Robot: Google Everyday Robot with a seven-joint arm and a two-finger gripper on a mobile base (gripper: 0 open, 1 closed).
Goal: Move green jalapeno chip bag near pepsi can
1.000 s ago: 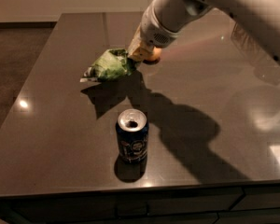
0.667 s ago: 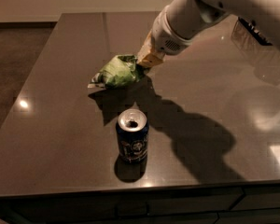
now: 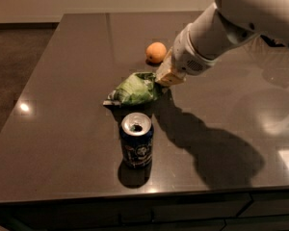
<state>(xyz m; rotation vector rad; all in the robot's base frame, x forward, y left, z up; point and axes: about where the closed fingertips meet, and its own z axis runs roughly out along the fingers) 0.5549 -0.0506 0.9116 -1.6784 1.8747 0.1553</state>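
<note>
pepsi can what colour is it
Pepsi can: dark blue, silver top, camera view; gripper at green chip bag.

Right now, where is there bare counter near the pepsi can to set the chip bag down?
Bare counter lies left of the pepsi can to the edge, and right of it, shadowed by the arm. Crowded: behind the can, where the gripper holds the green jalapeno chip bag, orange beyond.

White arm slanting down from upper right; gripper (image 3: 164,78) low at its left end, pinching green jalapeno chip bag (image 3: 135,89) edge.
</note>
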